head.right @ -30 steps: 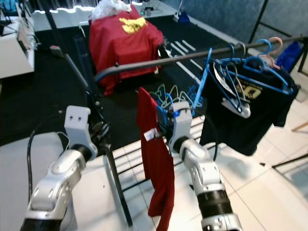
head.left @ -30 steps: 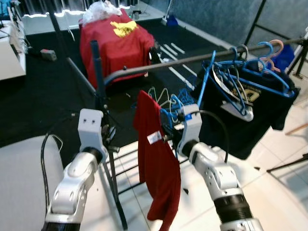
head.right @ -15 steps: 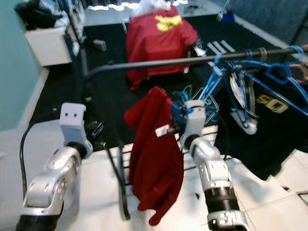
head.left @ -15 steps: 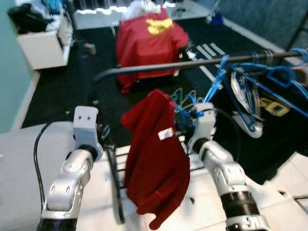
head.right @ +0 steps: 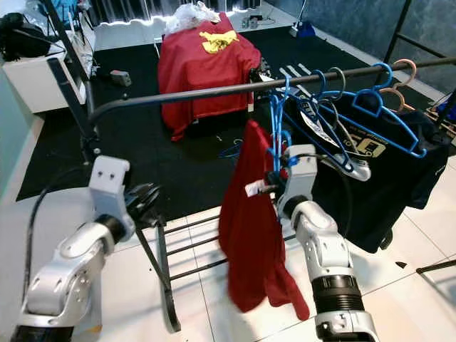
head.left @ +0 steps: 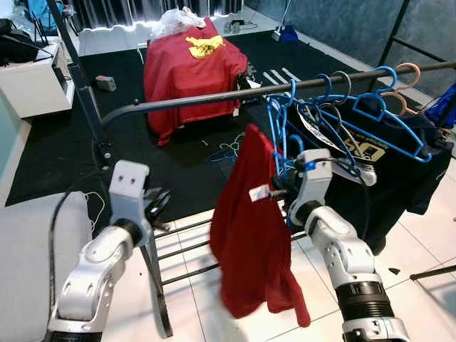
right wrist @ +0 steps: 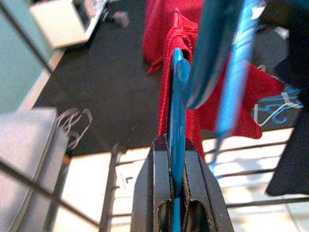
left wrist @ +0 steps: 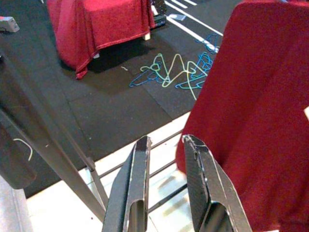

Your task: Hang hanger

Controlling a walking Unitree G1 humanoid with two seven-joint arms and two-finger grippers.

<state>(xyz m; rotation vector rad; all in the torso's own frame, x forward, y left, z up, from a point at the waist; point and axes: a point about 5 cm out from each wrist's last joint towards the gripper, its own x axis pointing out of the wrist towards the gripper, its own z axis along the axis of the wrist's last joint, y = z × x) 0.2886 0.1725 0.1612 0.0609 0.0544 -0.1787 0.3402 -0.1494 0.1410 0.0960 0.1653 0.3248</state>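
- Right gripper (right wrist: 176,145): fingers clamped on blue hanger (right wrist: 177,121) carrying red shirt (head.left: 251,228), beneath rail (head.left: 206,100).
- Left gripper (left wrist: 166,145): slightly parted, holding nothing, beside the shirt.

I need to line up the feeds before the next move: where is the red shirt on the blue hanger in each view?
Left eye view: red shirt hangs centre, below the clothes rail, beside the right gripper.
Right eye view: centre again, under the same rail.
Left wrist view: along the side, beyond the left gripper.
Right wrist view: behind the blue hanger clamped in the fingers.
Shared landmark: loose hangers on the black floor.
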